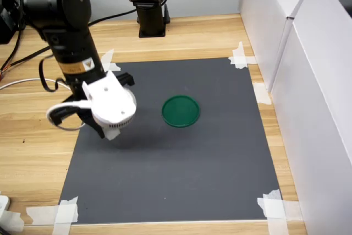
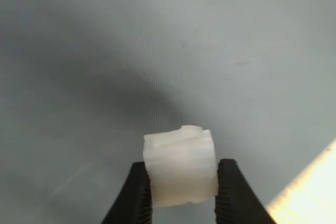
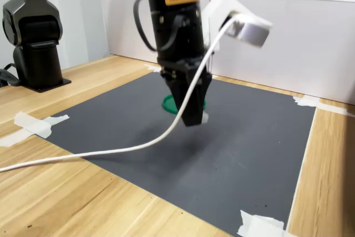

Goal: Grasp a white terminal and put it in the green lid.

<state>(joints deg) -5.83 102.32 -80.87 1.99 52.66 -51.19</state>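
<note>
Though blocky, white terminal upright in claw

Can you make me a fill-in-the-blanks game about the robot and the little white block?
1. The gripper is shut on the white ____.
2. The green lid lies on a dark grey ____.
3. The lid has ____ inside it.
4. The mat's corners are stuck down with white ____.

Missing words: terminal; mat; nothing; tape

Even, diffuse light filled both exterior views. The wrist view was soft, the white terminal overexposed, a dark shadow across the mat.
</note>
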